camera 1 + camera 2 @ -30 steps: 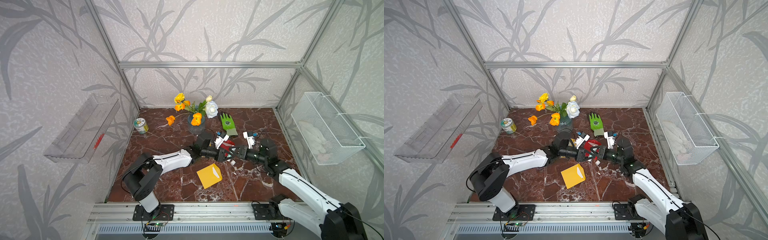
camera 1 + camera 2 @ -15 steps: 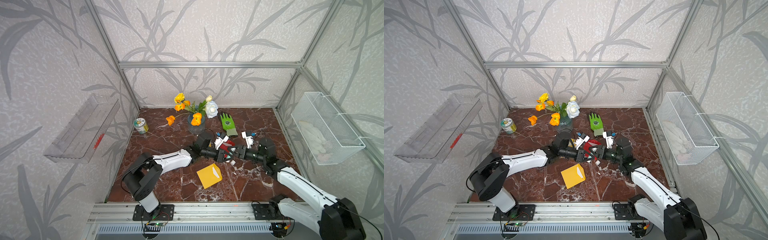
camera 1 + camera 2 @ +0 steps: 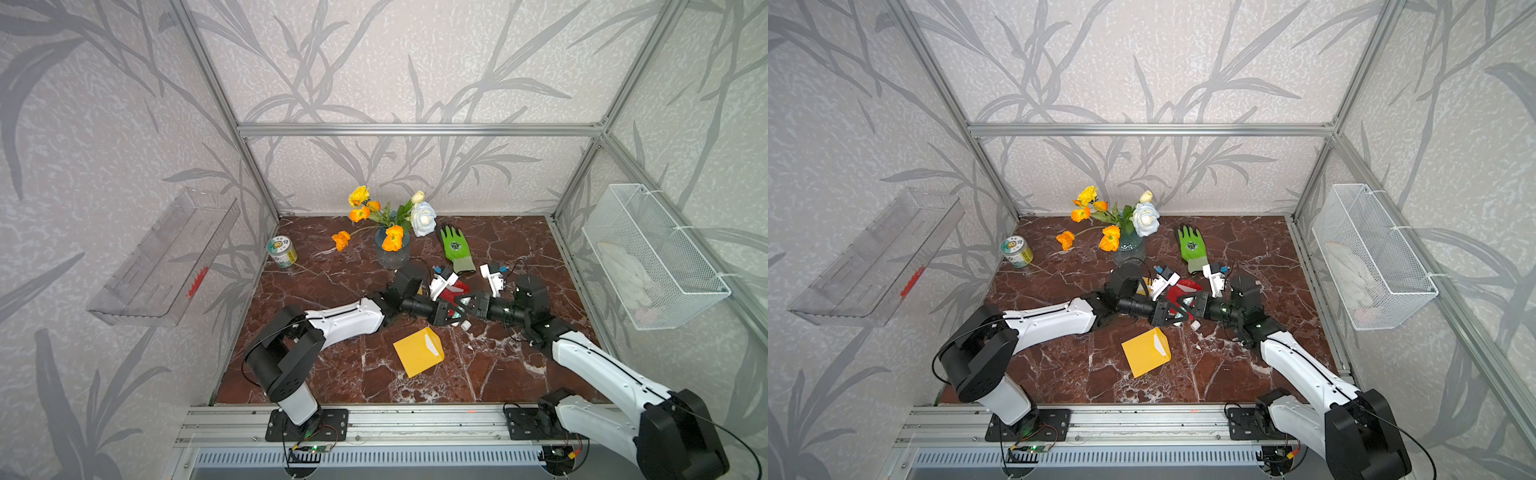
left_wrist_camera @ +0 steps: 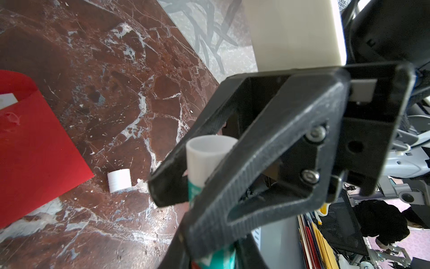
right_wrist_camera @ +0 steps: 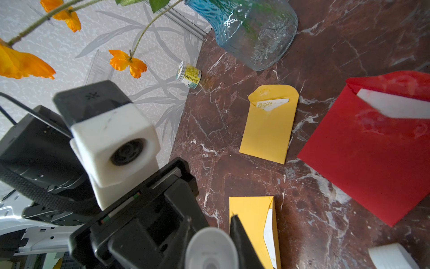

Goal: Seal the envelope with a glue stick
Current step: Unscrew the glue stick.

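The two arms meet nose to nose above the middle of the marble table (image 3: 332, 291). The left gripper (image 3: 449, 314) pinches the teal-labelled body of the glue stick (image 4: 204, 158), held clear of the tabletop. The right gripper (image 3: 465, 305) has its fingers around that body too, below the bare white upper end. Its white cap (image 4: 119, 180) lies on the table just beside the red envelope (image 4: 35, 139). A yellow envelope (image 3: 417, 351) lies nearer, apart.

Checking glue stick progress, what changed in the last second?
The right end effector edged toward the left end effector and came around the labelled body of the glue stick. Unchanged: the left grip on the labelled body, the loose cap, the envelopes.
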### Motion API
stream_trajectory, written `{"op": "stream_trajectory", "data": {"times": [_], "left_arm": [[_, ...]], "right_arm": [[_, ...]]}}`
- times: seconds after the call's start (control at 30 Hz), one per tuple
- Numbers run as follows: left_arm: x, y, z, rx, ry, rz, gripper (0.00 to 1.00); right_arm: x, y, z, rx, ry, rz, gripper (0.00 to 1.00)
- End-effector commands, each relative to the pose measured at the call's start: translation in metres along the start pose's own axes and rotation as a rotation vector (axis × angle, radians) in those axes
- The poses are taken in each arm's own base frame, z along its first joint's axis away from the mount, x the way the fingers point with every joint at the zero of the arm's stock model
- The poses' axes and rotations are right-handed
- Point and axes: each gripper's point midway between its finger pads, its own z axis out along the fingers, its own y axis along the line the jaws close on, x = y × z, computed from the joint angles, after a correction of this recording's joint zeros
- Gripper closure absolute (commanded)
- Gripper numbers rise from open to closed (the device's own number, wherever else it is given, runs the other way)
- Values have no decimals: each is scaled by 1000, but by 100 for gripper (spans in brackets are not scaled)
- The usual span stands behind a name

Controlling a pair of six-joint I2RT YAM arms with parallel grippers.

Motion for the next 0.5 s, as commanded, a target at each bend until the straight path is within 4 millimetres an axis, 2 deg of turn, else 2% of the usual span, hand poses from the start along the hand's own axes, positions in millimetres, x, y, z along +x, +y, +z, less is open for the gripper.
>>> {"op": "stream_trajectory", "data": {"times": [0.0, 0.17, 0.23, 0.27, 0.4, 0.47], "left_arm": [[-12, 12, -13, -75, -22, -27, 74], [-29, 36, -34, -173, -103, -109, 70], [-33, 38, -36, -188, -118, -111, 47], [-33, 39, -36, -189, -120, -112, 39], [-35, 48, -35, -195, -132, -130, 34], [-34, 58, -33, -213, -133, -155, 35]], "right_arm": [[-21, -10, -5, 113, -99, -48, 100], [-44, -27, -21, 310, -319, -153, 100], [-52, -34, -23, 367, -364, -171, 100], [-54, -38, -22, 385, -374, -172, 100], [-59, -57, -11, 440, -386, -154, 100], [-60, -68, -6, 480, -397, -139, 100]]}}
